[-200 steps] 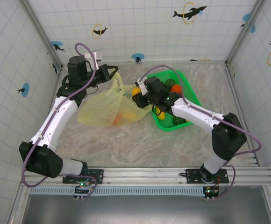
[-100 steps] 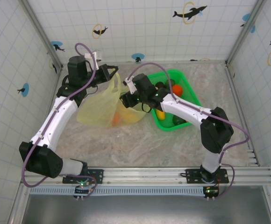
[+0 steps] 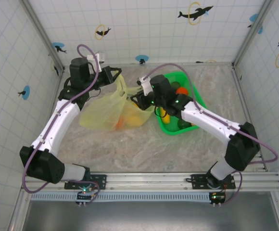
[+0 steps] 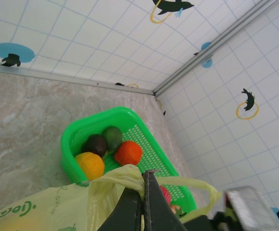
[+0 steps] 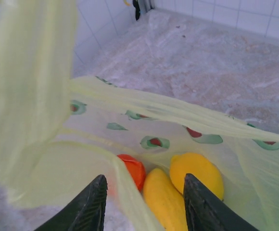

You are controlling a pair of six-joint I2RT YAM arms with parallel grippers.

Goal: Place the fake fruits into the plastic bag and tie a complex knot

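Left gripper point(image 4: 143, 191) clamped on the rim of the bag point(image 3: 101, 113); right gripper point(image 5: 145, 195) open, empty, over its mouth. I counted three fruits point(image 5: 197, 173) inside, more in the basket point(image 4: 130, 117); tying not begun.

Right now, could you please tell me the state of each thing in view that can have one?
plastic bag, mouth open, handles untied, three fruits visible inside
left claw, shut on the bag's edge
right claw, open and empty at the bag's mouth
green basket, upright, holding at least four more fruits
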